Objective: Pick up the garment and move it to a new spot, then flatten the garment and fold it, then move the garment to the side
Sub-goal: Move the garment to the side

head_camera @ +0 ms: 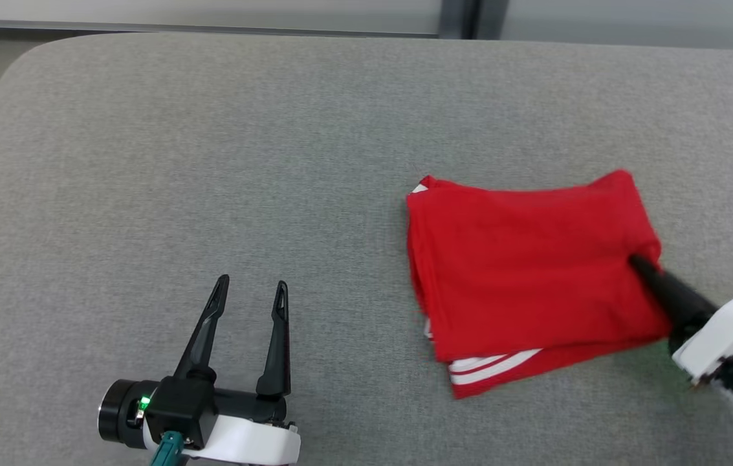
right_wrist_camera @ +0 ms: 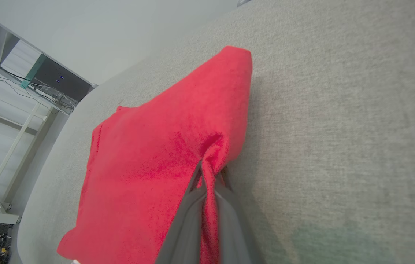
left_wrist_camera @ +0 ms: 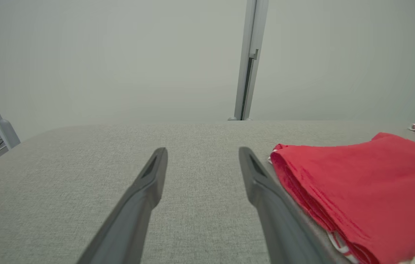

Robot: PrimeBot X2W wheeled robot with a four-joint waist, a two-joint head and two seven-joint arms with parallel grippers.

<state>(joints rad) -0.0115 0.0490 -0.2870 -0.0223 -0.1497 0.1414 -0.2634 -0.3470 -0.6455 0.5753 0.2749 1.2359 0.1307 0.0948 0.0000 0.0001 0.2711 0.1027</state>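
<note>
Garment [head_camera: 528, 259], red with white stripes, lies folded on the right half of the grey fabric counter [head_camera: 211, 129]. Right gripper [head_camera: 636, 262] is clamped on a pinch of cloth at the garment's right edge. Left gripper [head_camera: 251, 283] has its fingers spread, well apart from the garment.

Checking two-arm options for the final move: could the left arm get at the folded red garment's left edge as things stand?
Probably yes. The left tool is open, and bare grey surface lies between it and the garment; nothing blocks that edge. The right tool pinches the opposite edge.
</note>
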